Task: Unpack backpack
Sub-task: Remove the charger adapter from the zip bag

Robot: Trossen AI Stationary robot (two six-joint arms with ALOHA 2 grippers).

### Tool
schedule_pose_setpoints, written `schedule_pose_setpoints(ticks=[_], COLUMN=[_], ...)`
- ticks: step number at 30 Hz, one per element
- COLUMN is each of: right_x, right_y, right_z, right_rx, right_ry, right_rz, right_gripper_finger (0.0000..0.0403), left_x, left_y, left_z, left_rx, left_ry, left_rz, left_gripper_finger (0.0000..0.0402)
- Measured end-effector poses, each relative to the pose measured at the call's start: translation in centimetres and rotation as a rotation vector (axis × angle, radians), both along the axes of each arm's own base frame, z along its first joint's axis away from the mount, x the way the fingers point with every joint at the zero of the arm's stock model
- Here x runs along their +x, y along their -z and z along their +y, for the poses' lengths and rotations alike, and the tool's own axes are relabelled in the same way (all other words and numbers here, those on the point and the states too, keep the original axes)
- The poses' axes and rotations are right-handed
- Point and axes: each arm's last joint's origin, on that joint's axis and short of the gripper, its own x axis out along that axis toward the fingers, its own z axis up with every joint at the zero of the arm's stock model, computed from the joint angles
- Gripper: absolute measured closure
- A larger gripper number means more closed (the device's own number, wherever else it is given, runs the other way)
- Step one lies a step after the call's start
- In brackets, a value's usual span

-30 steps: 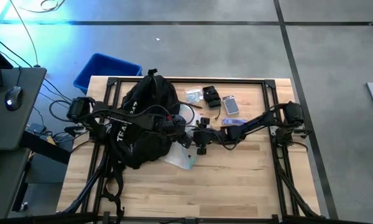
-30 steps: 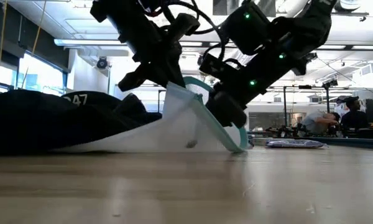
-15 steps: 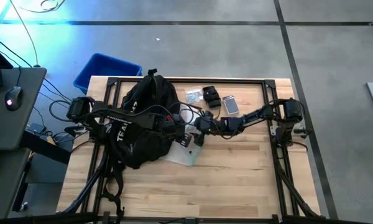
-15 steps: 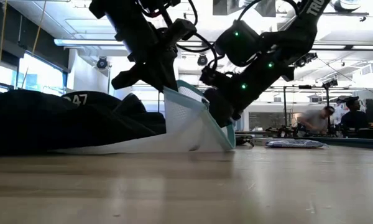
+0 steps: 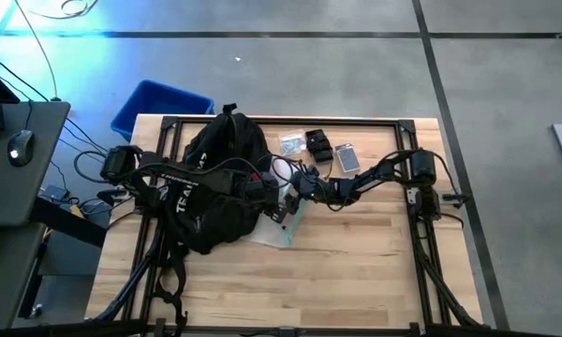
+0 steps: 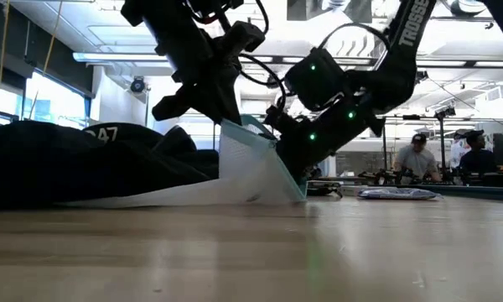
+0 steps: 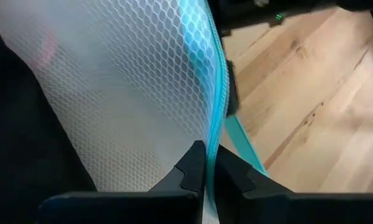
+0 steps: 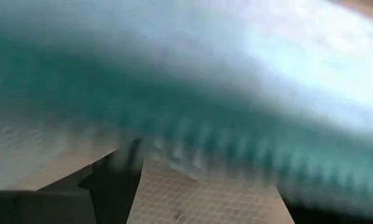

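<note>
Backpack, black and slumped, is lying left of center in your overhead frame. Nearest in the low frame, bare wooden table is filling the bottom. Just beyond, a white mesh pouch with a teal edge is standing up off the wood at center. Your left gripper is pinching that teal edge, jaws fully closed. Your right gripper is sitting at the pouch's right side, jaws spread wide. Farther back, people are showing at the right edge.
</note>
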Motion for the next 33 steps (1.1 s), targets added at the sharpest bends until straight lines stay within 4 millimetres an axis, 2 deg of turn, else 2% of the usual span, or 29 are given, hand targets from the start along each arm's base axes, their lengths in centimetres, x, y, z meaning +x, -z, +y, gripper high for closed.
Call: schedule_pose_setpoints(ticks=[6,12,19,25,33], right_x=[0.1,0.6,1.3,0.9,-0.6], right_y=[0.8,1.6,1.8,0.7,-1.7], right_z=[-0.6,-0.9,-1.2,-0.6,2.3], right_rx=[0.013,-0.009,0.012,0.064,0.064], right_ry=[0.01,-0.051,-0.034,-0.074,-0.221], right_rz=[-0.02,-0.041,-0.052,-0.001,0.18], right_gripper_finger=[0.0122,0.0199,0.0276,0.0278,0.0279], left_x=[0.0,0.0,-0.1,-0.7,-1.0], left_y=[0.0,0.0,0.1,0.5,0.6], left_z=[-0.3,-0.4,-0.4,-0.2,0.1], left_rx=[-0.015,-0.024,-0.031,-0.014,0.052], left_ry=[0.056,0.08,0.073,0.021,-0.063], left_rz=[0.004,0.007,0.02,0.088,0.111], left_gripper_finger=[0.0402,0.0402,0.0402,0.0402,0.0402])
